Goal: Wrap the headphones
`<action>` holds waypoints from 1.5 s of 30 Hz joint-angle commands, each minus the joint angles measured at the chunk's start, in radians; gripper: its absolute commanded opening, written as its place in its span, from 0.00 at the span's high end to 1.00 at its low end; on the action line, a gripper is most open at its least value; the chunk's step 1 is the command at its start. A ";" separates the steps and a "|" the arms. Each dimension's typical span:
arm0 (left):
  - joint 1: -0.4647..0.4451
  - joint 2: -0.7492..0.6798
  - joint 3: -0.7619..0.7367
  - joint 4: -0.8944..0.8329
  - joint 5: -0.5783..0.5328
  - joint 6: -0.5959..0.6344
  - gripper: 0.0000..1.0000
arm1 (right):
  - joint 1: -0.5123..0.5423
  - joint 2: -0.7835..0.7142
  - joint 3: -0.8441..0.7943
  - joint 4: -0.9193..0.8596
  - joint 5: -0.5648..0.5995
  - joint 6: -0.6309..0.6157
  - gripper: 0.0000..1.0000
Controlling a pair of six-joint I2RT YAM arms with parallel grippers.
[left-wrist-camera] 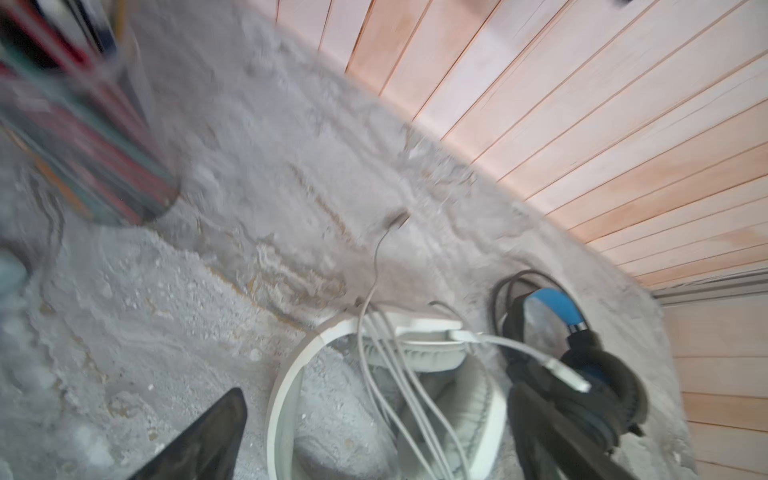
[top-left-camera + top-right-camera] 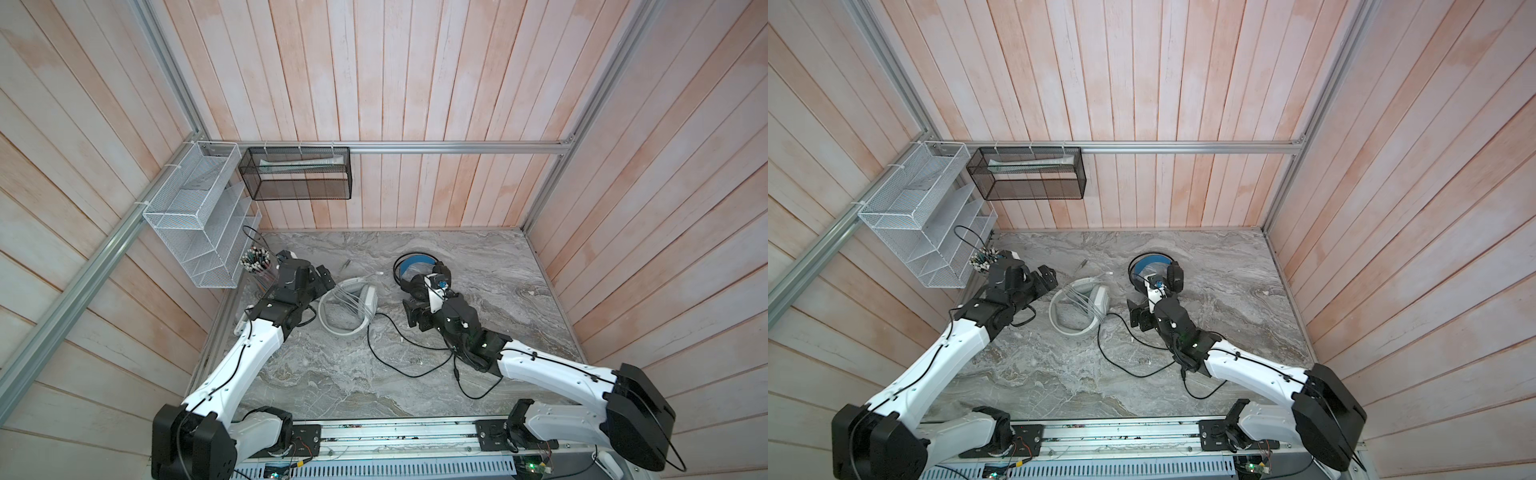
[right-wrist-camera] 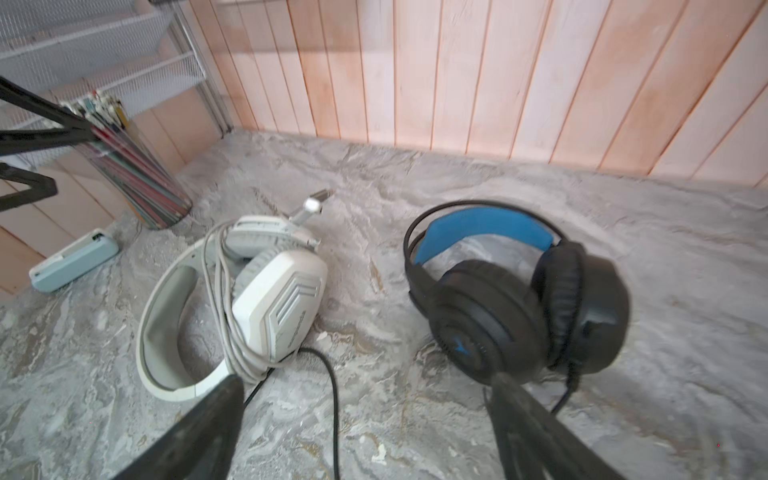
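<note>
Between the spread jaws of our right gripper (image 3: 365, 380) the black cable (image 3: 332, 399) lies loose — our left gripper (image 2: 325, 277) spread too — so we reckon pinching and winding it comes next.

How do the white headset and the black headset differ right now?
The white headset has its grey-white cable looped around it; the black headset has its black cable trailing loose across the table. The white headset looks angular, the black headset rounded. Both lie on the table.
</note>
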 commanded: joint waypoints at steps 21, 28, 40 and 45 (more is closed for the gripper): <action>-0.037 -0.318 -0.199 -0.189 -0.059 0.222 0.01 | -0.554 0.027 0.120 -0.319 -0.392 0.419 0.00; -0.043 -0.314 -0.199 -0.180 -0.055 0.231 0.01 | -0.554 0.224 0.263 -0.318 -0.345 0.611 0.02; -0.045 -0.329 -0.202 -0.169 -0.047 0.236 0.02 | -0.410 0.553 0.710 -0.543 -0.164 0.473 0.15; -0.045 -0.327 -0.204 -0.166 -0.043 0.239 0.01 | -0.337 0.708 0.902 -0.625 -0.046 0.221 0.20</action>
